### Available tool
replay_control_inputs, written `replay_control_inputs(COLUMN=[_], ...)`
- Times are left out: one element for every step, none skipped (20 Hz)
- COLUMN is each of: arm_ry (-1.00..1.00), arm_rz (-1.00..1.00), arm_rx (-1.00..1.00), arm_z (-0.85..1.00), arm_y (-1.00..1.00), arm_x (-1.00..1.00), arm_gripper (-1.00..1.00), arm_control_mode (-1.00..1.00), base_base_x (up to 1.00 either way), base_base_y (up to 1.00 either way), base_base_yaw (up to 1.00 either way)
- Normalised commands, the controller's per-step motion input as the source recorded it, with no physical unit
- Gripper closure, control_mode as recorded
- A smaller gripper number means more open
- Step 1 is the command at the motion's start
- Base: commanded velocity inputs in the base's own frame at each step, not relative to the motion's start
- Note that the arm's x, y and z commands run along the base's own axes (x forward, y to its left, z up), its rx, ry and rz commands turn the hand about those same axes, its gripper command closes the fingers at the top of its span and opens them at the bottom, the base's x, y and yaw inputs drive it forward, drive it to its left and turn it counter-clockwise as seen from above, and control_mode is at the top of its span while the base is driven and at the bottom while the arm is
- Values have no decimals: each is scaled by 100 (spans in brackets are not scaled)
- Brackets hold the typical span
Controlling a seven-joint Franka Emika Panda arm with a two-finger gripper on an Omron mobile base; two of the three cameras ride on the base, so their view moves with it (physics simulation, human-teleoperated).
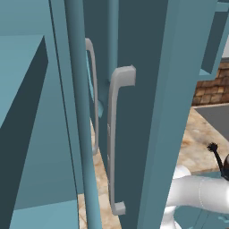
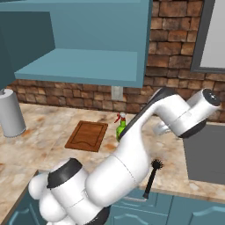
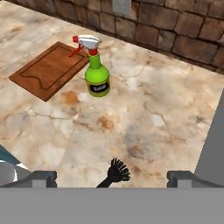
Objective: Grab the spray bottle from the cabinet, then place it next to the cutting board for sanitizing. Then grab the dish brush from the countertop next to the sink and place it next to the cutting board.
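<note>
Two dark fingertips [image 3: 43, 178] of the gripper [image 3: 111, 179] stood wide apart, holding nothing. The dish brush [image 3: 117, 171] lay between them at 6 o'clock, the spray bottle [image 3: 96, 72] upright at 11 o'clock, just beside the cutting board [image 3: 50, 69] on the countertop [image 3: 153, 118].

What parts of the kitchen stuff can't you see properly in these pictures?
- Dish brush: hand view, its handle is hidden behind the gripper's grey body.
- Spray bottle: right base view, its lower side is covered by the white arm.
- Countertop: left base view, mostly blocked by the open cabinet door.
- Label on the spray bottle: hand view, too small to read.
</note>
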Motion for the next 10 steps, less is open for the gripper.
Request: replay_control_inputs(arm_ry=[13,21,31,40,47,50,50,53,55,56], arm_rz=[-13,-19,-21,-21,-25,-25,-27,-30,-32,-31], arm_rx=[0,-11,-15,-19,-23,-27,-27,-29,-31,-29], arm_z=[-23,-29,-29,-30,-29,-26,-24,-21,-19,-19], arm_y=[-33,-16,-18,-12,-4,0,0,0,8,8], arm_x=[-66,-54,-47,-40,-27,-17,-19,-14,-8,0], arm_gripper=[-100,-100,-100,-100,-100,-100,-100,-100,-100,-100], arm_control_mode=[-100,-100,-100,-100,-100,-100,-100,-100,-100,-100], base_base_x=[0,0,0,0,0,0,0,0,0,0], base_base_y=[0,0,0,0,0,0,0,0,0,0], base_base_yaw=[0,0,0,0,0,0,0,0,0,0])
